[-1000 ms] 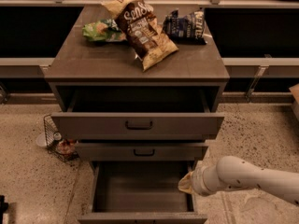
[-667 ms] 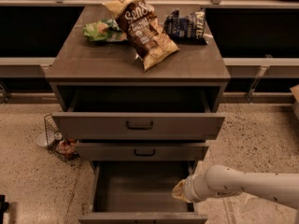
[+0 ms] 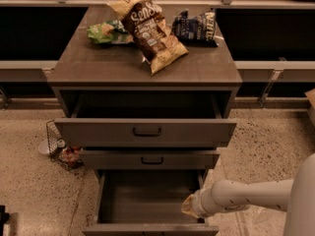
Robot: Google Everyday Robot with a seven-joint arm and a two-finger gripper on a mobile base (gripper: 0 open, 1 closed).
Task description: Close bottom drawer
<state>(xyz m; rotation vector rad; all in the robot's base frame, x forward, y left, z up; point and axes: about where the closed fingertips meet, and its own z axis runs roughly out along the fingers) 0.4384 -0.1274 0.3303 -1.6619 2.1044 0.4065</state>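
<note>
Finds the bottom drawer [image 3: 142,196] pulled well out at the foot of the cabinet [image 3: 147,70], open box bare down to its dark floor, front panel at the 6 o'clock edge of the view. Above it, meets the middle drawer [image 3: 150,159] out a little and the top drawer [image 3: 146,131] out further, both overhanging the back of the box.

Places the gripper [image 3: 190,206] at the end of the pale arm [image 3: 246,195] reaching in from 3 o'clock, right at the drawer's right wall near the front corner. Cannot tell whether touching or just beside. Cannot tell either whether the fingers are spread or pressed together; sees nothing pinched.

From the gripper, puts the drawer's floor at 9 o'clock and the front panel at about 7 o'clock, close by. Runs the slide line from 6 to 12 o'clock, with the panel's long side lying 3 to 9.

Probably calls for getting round to the panel's outer face on the 6 o'clock side, then pushing toward 12. Pushing from the present spot at the side wall would likely do little.
</note>
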